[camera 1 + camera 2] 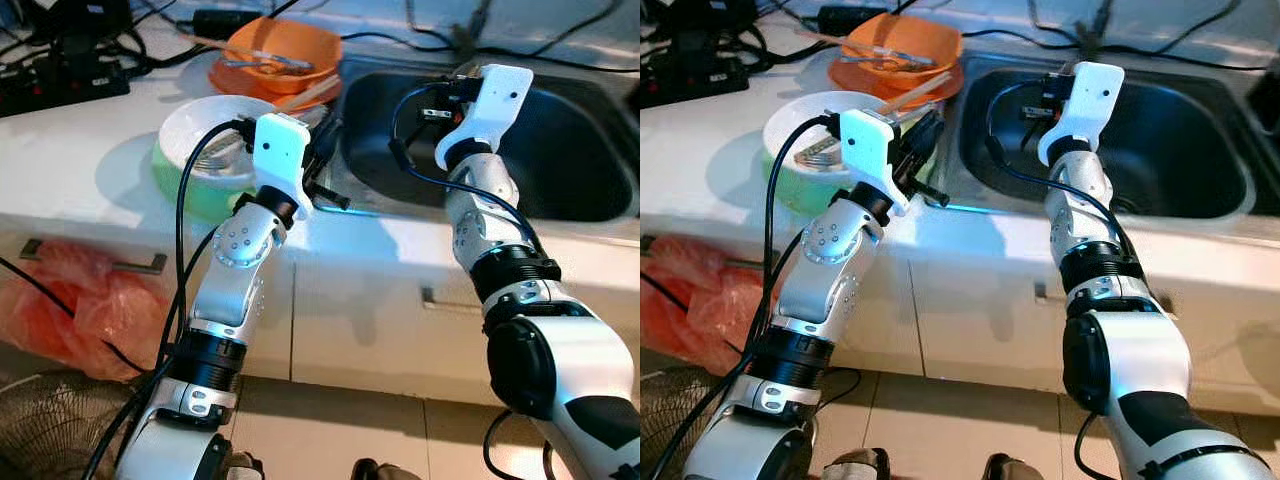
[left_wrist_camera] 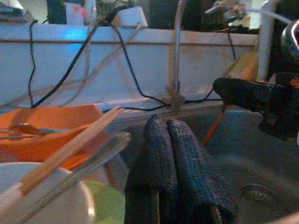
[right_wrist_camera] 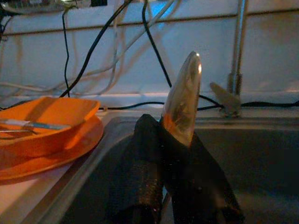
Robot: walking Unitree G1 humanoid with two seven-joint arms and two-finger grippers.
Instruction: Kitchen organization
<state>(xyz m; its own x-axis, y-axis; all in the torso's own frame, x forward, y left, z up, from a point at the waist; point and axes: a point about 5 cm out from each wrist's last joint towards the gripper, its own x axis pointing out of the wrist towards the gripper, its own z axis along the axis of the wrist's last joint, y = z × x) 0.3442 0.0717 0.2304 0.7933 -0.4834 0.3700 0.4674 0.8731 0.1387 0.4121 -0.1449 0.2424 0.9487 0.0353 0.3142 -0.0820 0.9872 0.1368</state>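
My right gripper point(image 3: 161, 126) hangs over the dark steel sink point(image 1: 560, 150), shut on a spoon point(image 3: 184, 93) whose metal bowl sticks up past the fingertips. The left wrist view shows that spoon's orange handle point(image 2: 212, 130) hanging below the right gripper. My left gripper point(image 2: 161, 125) is at the sink's left rim, shut with nothing between its fingers, beside a white bowl point(image 1: 215, 140) on a green plate point(image 1: 180, 190). A wooden-handled utensil and a metal one rest in the white bowl. An orange bowl point(image 1: 285, 45) with utensils sits on an orange plate behind.
A faucet point(image 2: 176, 51) rises behind the sink, with cables along the back wall. A black power strip point(image 1: 60, 80) lies at the counter's back left. A red plastic bag point(image 1: 70, 300) hangs by the cabinet drawers below the counter.
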